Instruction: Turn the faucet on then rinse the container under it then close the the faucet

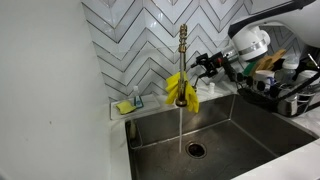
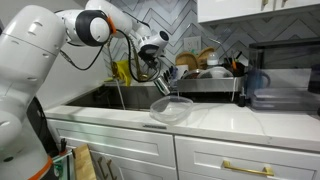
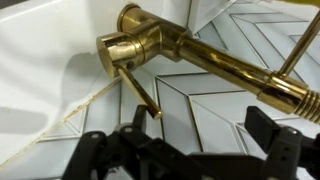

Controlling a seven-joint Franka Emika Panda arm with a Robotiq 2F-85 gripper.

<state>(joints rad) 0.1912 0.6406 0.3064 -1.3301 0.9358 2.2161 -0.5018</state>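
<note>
Pincer (image 1: 204, 64) spread wide and empty by the faucet (image 1: 183, 50) at centre frame, container (image 2: 172, 109) sitting on the table (image 2: 232, 118) at lower centre; push the lever (image 3: 140, 95) crookedly and you may slip off or snag the yellow cloth (image 1: 183, 90).

2 exterior views: above sink (image 1: 250, 125), across counter (image 2: 225, 118); wrist close on faucet (image 3: 200, 55).

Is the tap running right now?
On. A thin stream of water falls from the faucet to the drain.
</note>
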